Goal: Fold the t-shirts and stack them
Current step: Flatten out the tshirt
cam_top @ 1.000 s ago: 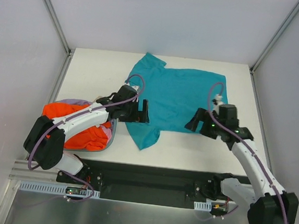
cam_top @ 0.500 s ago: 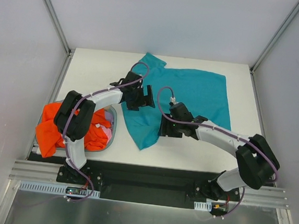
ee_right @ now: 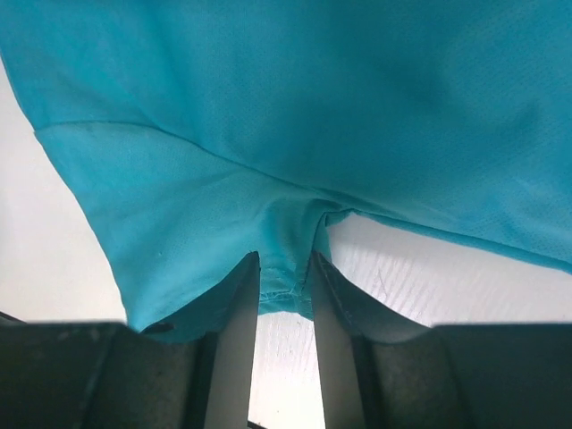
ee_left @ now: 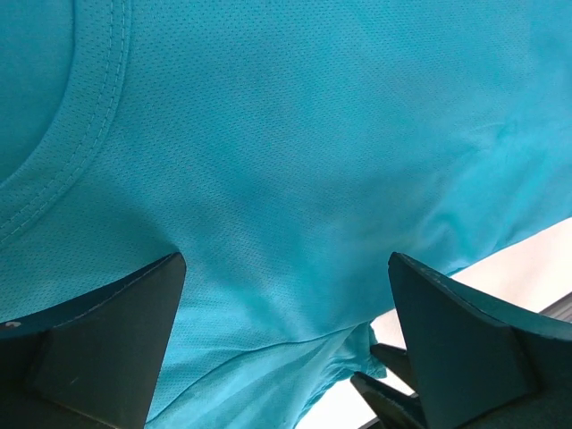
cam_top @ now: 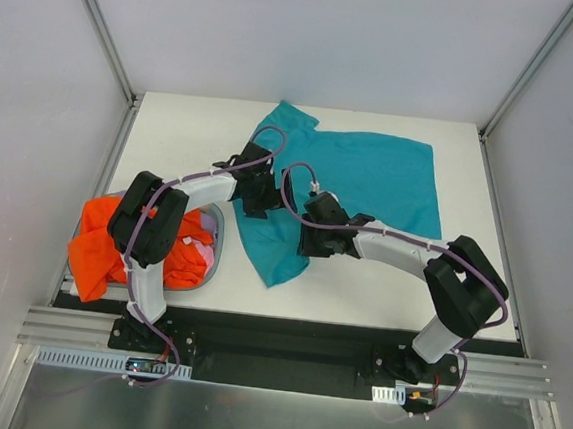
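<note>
The teal t-shirt (cam_top: 370, 182) lies spread on the white table, one sleeve pointing toward the near edge. My right gripper (cam_top: 312, 239) is at the armpit of that sleeve. In the right wrist view its narrow jaws (ee_right: 284, 264) are still part open around a bunched fold of the teal cloth (ee_right: 313, 89). My left gripper (cam_top: 258, 194) rests just beyond it, on the shirt near the collar. In the left wrist view it (ee_left: 284, 268) stands wide open over the teal cloth (ee_left: 295, 161). The orange t-shirt (cam_top: 98, 243) and the lavender-pink t-shirt (cam_top: 203, 249) lie crumpled at the left.
A grey basket (cam_top: 217, 254) at the table's left holds the orange and pink shirts, and the orange one spills over its near-left side. White walls with metal corner posts close in the table on three sides. The two arms reach close together over the shirt's left side.
My right arm swung left across the shirt to the near sleeve's armpit, and its jaws narrowed onto the cloth. My left gripper shifted toward the collar and stayed open.
</note>
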